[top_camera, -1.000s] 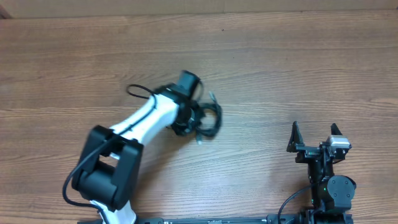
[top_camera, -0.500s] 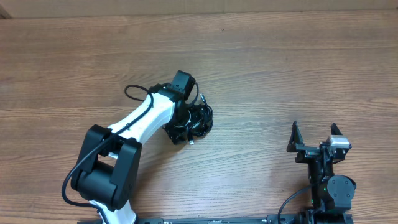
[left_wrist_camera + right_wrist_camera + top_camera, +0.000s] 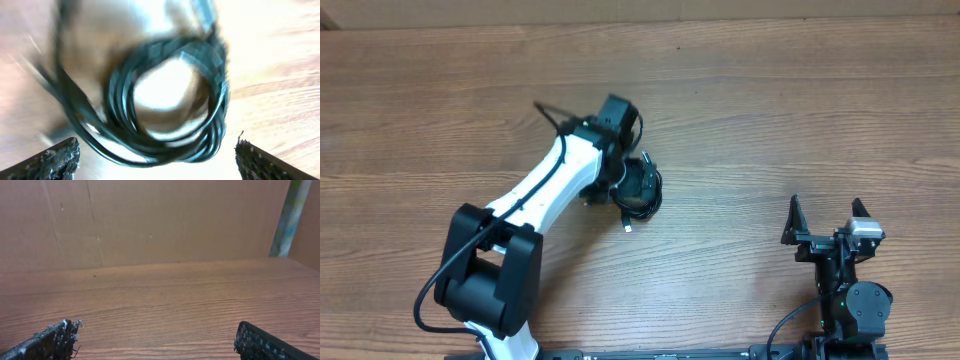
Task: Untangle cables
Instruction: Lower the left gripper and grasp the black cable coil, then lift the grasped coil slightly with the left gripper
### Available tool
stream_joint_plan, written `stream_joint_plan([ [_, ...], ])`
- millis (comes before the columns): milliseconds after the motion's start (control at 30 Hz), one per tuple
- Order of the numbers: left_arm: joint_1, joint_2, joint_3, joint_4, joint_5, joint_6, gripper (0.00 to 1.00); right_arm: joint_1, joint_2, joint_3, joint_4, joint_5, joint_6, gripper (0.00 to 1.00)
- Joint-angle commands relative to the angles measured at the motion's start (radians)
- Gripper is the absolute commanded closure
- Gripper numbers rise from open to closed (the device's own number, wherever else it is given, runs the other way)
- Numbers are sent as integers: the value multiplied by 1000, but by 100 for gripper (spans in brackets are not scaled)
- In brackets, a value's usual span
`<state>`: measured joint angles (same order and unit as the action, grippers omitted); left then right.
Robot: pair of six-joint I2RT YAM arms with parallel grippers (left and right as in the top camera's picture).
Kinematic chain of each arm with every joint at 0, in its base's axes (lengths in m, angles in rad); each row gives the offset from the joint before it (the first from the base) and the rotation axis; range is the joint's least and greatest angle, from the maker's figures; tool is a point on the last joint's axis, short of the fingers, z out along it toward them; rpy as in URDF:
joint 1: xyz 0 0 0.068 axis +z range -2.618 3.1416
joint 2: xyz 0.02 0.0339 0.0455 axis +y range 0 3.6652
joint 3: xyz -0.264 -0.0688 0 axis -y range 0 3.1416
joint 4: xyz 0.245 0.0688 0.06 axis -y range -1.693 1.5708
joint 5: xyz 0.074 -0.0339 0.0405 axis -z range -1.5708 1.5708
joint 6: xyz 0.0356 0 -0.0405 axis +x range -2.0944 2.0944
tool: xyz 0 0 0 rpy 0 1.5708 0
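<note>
1. Overhead: the cables (image 3: 640,188) are lying coiled mid-table (image 3: 770,100), beside the left arm (image 3: 545,190).
2. Left wrist: the left gripper (image 3: 160,162) is hanging spread wide above the blurry coil.
3. Right wrist: the right gripper (image 3: 160,342) is sitting spread wide, holding nothing.

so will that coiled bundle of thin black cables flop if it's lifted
Probably floppy: the coiled bundle of thin black cables lies in loose uneven loops, so strands would likely sag. Likely light, being thin. Its plug end sticking out may snag.

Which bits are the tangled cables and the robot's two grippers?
cable bundle (image 3: 645,195), overhead view, on the coil's black strands.
left gripper (image 3: 156,154), left wrist view, midway between its fingertips.
right gripper (image 3: 826,217), overhead view, midway between its fingertips.
</note>
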<state>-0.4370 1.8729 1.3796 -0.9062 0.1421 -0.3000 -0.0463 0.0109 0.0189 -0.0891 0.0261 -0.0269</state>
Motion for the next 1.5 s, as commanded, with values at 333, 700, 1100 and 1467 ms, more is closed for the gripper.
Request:
stream_joint_plan([
  [333,5,6,60,132,-87,536,0,-6,-8,-11,7,-2,-4,0],
  [700,14,13,-60,206,-37,883,21,-6,-8,-11,6,-2,-5,0],
  [1100,12,19,-207,413,43,880,33,-6,-8,-11,6,-2,-4,0],
  [1467,12,21,-271,500,42,852,60,-6,-8,-11,6,-2,-5,0],
])
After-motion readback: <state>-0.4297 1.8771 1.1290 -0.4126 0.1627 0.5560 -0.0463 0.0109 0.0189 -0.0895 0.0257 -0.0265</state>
